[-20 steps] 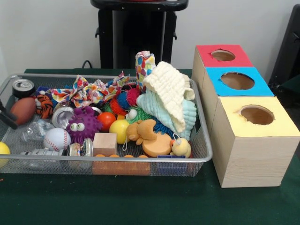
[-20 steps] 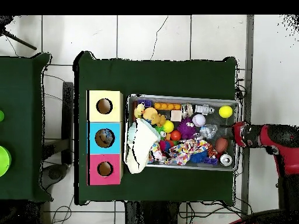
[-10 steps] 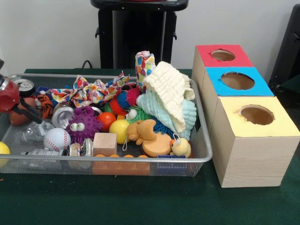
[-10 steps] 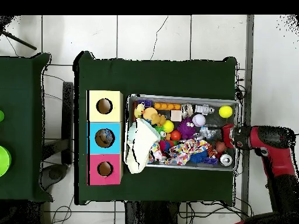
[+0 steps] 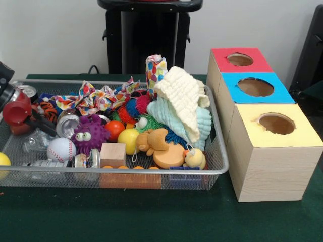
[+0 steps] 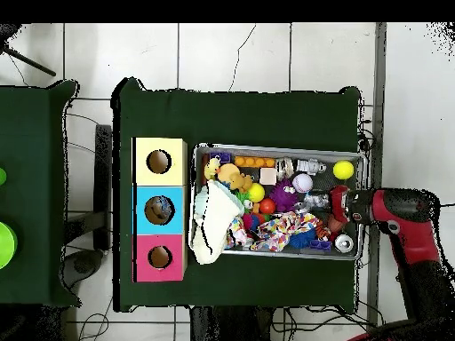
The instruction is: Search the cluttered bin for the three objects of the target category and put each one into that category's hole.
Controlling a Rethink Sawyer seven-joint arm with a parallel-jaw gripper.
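A wire mesh bin (image 5: 218, 151) holds a jumble of toys, balls, cans and cloths. My gripper (image 5: 22, 115) hangs low over the bin's left end, right at a crushed clear bottle, with a brown football partly in view beside it. The overhead view puts the gripper (image 6: 338, 206) just inside the bin's right end. Close by are a silver can (image 5: 67, 125), a tiger toy (image 5: 49, 112), a baseball (image 5: 61, 149) and a purple fuzzy toy (image 5: 90, 134). To the right stand a red box (image 5: 222, 58), a blue box (image 5: 232, 83) and a yellow box (image 5: 252, 131), each with a round hole on top.
A cream cloth (image 5: 184, 101) over a pale blue towel (image 5: 203, 126) is heaped at the bin's right end, with a spotted cloth (image 5: 101, 98) behind. A yellow ball (image 5: 128, 140), wooden cube (image 5: 113, 154), bear toy (image 5: 151, 141) and duck (image 5: 194, 159) lie near the front.
The arm has swung inward from outside the bin's end and now reaches to the clear bottle, beside the partly visible brown football. The items in the bin have not visibly shifted.
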